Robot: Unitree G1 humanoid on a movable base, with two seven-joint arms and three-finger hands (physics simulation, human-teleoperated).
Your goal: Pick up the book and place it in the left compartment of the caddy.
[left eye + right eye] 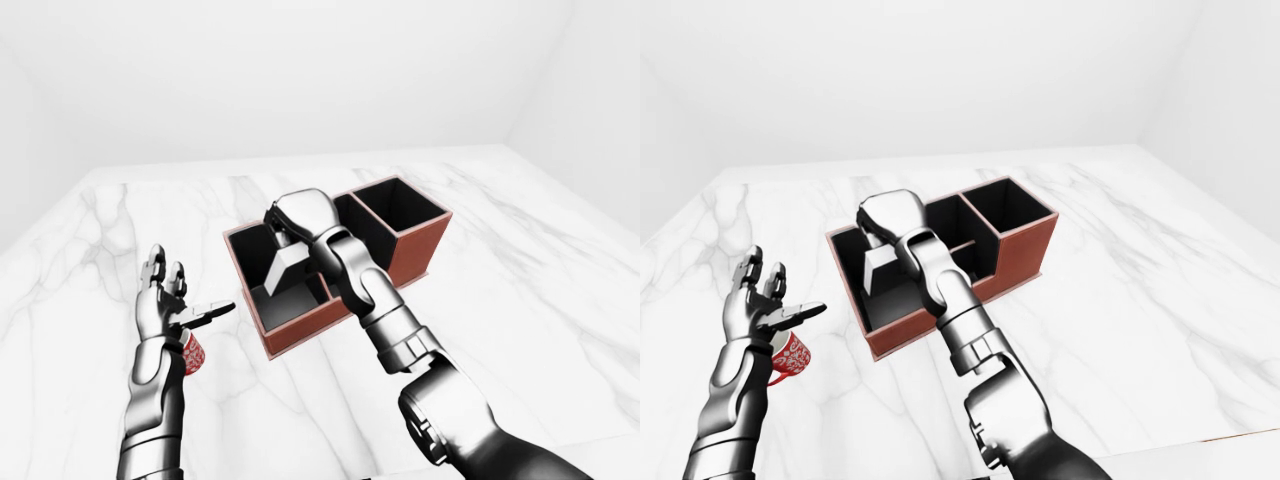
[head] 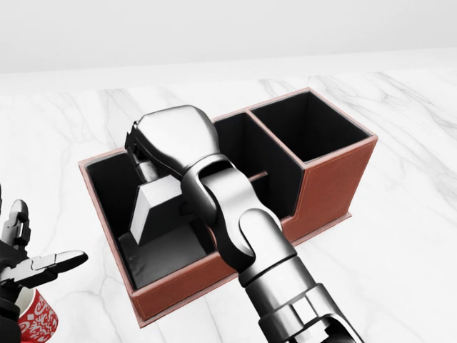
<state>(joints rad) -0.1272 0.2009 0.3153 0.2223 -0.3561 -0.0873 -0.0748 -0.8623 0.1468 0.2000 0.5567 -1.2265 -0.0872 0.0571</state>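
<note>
The grey book (image 2: 152,208) stands tilted inside the left compartment (image 2: 107,182) of the red-brown caddy (image 2: 333,183), its lower end near the compartment floor. My right hand (image 2: 146,170) hangs over that compartment, its fingers shut on the book's upper end; the hand's back hides the fingertips. My forearm crosses the caddy's near wall from the bottom of the head view. Off to the left, away from the caddy, my left hand (image 2: 37,264) is open with spread fingers and holds nothing.
A red patterned cup (image 1: 791,355) stands on the white marble table (image 2: 400,271) just below my left hand. The caddy's middle compartment (image 2: 250,153) and right compartment (image 2: 307,128) are dark inside. A pale wall rises behind the table's top edge.
</note>
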